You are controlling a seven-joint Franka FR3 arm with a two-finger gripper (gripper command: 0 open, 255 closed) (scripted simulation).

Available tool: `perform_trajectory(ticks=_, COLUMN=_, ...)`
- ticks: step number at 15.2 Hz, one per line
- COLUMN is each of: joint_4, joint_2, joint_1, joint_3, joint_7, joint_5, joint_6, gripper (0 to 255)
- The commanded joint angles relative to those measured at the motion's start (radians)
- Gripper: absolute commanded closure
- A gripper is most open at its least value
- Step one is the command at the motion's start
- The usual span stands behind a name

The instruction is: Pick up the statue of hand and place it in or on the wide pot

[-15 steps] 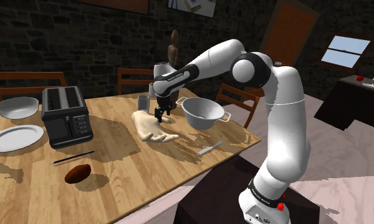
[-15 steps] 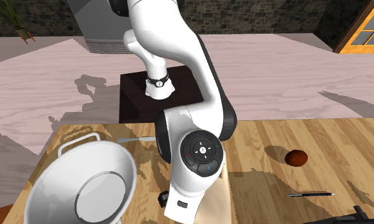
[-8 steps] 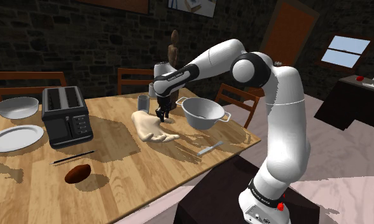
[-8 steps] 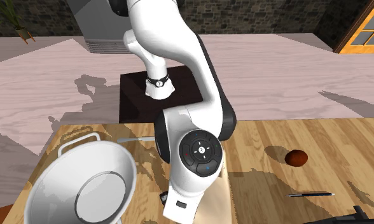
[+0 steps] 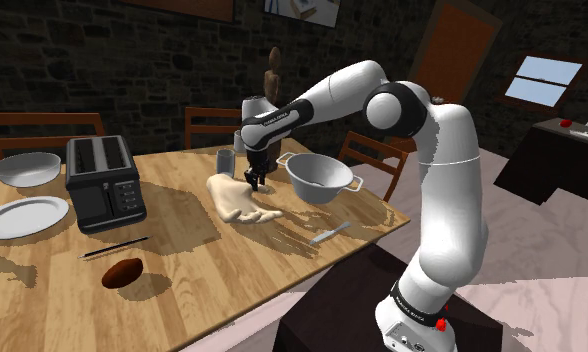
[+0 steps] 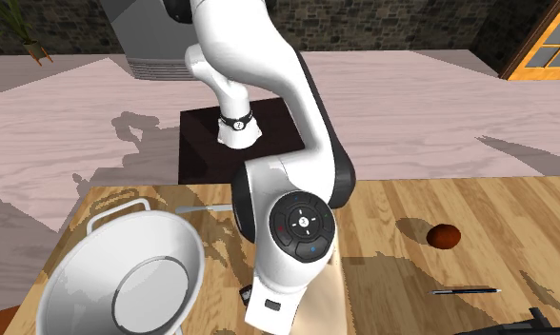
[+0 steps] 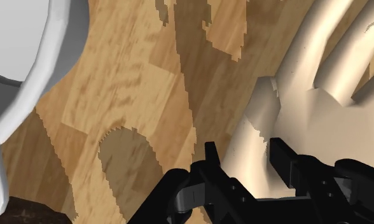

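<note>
The black gripper [image 7: 243,153] is closed, its fingers clasping one edge of the cream hand statue [image 5: 239,199]. The statue lies flat on the wooden table [image 5: 182,270], near the wide grey pot [image 5: 320,178], on the shoulder view's left of it.

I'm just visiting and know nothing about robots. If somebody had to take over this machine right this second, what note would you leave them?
Gripper: closed, low over the table, its fingers clasping one edge of the hand statue.
Things: the statue lies flat on the wooden table; the wide pot stands upright close beside it.
Done: the approach to the statue and the closing on it.
Left: lift the statue, carry it over the pot, let go.
</note>
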Motion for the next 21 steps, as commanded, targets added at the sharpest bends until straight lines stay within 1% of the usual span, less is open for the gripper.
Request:
perform_trajectory(ticks=1, joint_4=0.004, joint_2=-0.014, joint_1=0.000, joint_3=0.001, joint_7=-0.002, joint_5=0.001, joint_6=-0.018, gripper=255)
perform_trajectory(ticks=11, joint_4=0.051, joint_2=-0.075, joint_1=0.000, joint_3=0.004, joint_7=-0.015, joint_5=0.009, joint_6=-0.125, gripper=255)
perform_trajectory(ticks=21, joint_4=0.122, joint_2=-0.119, joint_1=0.000, joint_3=0.007, joint_7=-0.027, joint_5=0.016, joint_6=-0.240, gripper=255)
